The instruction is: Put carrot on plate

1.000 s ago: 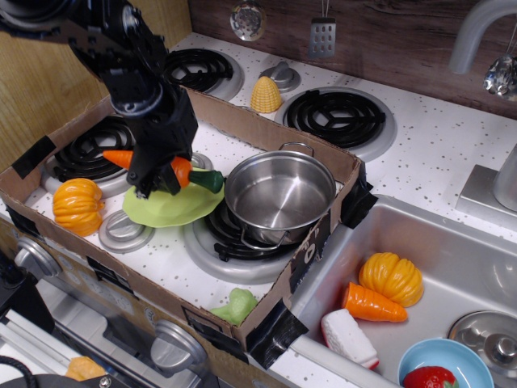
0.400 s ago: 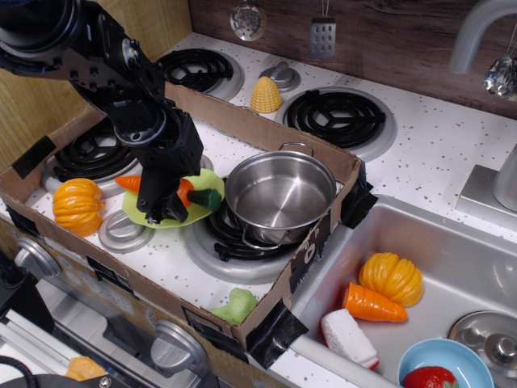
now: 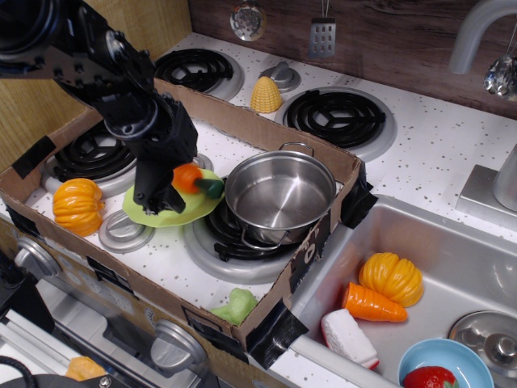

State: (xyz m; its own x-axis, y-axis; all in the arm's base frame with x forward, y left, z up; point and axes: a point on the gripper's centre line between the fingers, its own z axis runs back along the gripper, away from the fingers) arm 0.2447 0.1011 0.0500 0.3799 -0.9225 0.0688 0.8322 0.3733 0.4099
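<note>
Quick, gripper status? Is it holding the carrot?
Gripper: down over the plate, against the carrot; it is open and no longer holding it.

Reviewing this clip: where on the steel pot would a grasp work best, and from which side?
Probably the steel pot rim or the loop handle at its far edge, approached from above. The pot stands upright, open and empty, while the cardboard wall blocks the sink side.

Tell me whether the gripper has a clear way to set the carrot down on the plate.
Yes: the gripper has already set the carrot down on the plate, with nothing between them; the pot stands beside.
</note>
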